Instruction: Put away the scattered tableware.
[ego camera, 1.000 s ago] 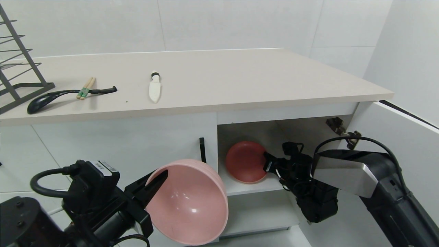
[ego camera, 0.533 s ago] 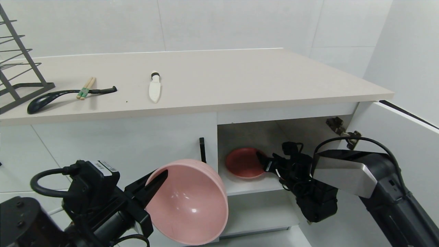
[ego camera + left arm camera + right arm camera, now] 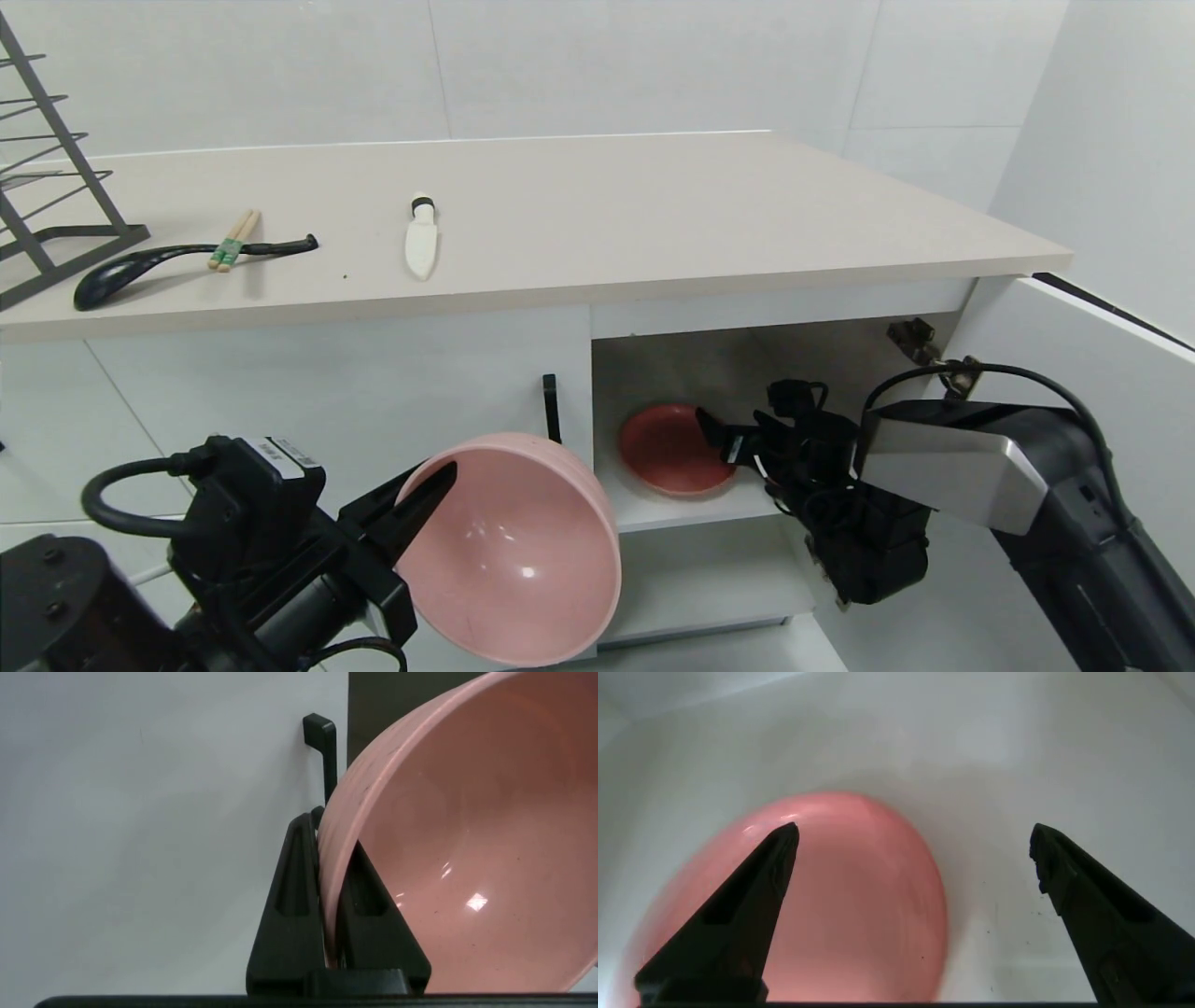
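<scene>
My left gripper (image 3: 428, 490) is shut on the rim of a pink bowl (image 3: 523, 551), held tilted in front of the closed cabinet door; in the left wrist view the fingers (image 3: 297, 896) pinch the bowl (image 3: 458, 840) wall. A red plate (image 3: 674, 448) lies on the upper shelf (image 3: 695, 504) inside the open cabinet. My right gripper (image 3: 721, 439) is open just at the plate's right edge; in the right wrist view the plate (image 3: 831, 915) lies between and beyond that gripper (image 3: 913, 835). On the counter lie chopsticks (image 3: 233, 240), a black spoon (image 3: 140, 266) and a white knife (image 3: 421, 238).
A black wire rack (image 3: 47, 187) stands at the counter's far left. The right cabinet door (image 3: 1074, 373) is swung open beside my right arm. The closed left door carries a black handle (image 3: 551, 407). A lower shelf (image 3: 709, 579) sits beneath the plate.
The red plate went from steeply tilted in my right gripper to lying on the shelf. The right gripper has opened and let go of it. The left arm and pink bowl kept still.
</scene>
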Tool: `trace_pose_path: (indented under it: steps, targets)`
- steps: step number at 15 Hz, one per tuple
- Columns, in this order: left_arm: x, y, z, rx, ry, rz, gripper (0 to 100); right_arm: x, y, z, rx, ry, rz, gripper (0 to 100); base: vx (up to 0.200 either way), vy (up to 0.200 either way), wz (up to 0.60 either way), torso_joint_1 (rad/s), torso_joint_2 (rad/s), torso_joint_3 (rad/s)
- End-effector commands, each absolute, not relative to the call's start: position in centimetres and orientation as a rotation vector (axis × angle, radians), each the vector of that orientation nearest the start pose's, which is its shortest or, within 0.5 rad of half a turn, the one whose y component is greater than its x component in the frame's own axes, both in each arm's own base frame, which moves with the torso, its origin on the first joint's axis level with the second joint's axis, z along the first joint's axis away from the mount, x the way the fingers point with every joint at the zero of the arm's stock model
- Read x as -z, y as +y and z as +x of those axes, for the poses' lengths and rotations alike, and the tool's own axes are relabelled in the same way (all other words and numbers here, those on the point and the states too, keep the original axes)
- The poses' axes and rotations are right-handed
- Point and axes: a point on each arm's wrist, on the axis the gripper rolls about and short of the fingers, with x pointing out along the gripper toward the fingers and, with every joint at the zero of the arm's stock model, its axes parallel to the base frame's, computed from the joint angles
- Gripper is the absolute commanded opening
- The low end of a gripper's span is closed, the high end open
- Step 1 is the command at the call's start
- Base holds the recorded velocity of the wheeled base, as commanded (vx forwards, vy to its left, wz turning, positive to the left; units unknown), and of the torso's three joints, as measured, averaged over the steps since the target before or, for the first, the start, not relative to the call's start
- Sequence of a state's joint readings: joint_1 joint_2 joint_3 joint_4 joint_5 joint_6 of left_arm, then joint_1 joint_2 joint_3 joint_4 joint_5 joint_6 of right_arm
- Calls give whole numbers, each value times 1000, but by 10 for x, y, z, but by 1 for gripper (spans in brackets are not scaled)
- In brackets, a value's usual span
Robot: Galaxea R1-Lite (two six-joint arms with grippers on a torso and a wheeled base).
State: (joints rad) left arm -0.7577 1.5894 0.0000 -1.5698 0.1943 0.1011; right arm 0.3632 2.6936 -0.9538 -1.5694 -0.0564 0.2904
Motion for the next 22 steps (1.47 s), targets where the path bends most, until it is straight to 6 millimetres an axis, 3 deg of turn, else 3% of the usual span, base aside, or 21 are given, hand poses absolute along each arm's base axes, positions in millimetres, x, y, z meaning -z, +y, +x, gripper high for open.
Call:
trace_pose_path:
  steps: [1, 7, 9, 13, 16, 19, 22]
  targets:
    - [-122, -120, 134, 563, -12, 107, 0, 24, 158, 362, -335, 192, 247, 100, 0, 0, 0, 0, 0, 0]
    - [-123, -120, 133, 563, -15, 107, 0, -33, 172, 267, -491, 260, 168, 100, 0, 0, 0, 0, 0, 0]
    - [-122, -120, 134, 563, -13, 110, 0, -50, 161, 239, -518, 249, 91, 100, 0, 0, 0, 0, 0, 0]
    - [-118, -122, 135, 564, 5, 126, 0, -61, 150, 227, -540, 168, -179, 100, 0, 0, 0, 0, 0, 0]
    - [-124, -125, 138, 566, -27, 108, 0, -70, 149, 222, -544, 140, -173, 100, 0, 0, 0, 0, 0, 0]
    - [-123, -135, 133, 621, -27, 113, 0, -94, 143, 196, -580, 73, -153, 100, 0, 0, 0, 0, 0, 0]
    - [-131, -166, 148, 630, -100, 168, 0, -107, 129, 172, -596, 42, -140, 100, 0, 0, 0, 0, 0, 0]
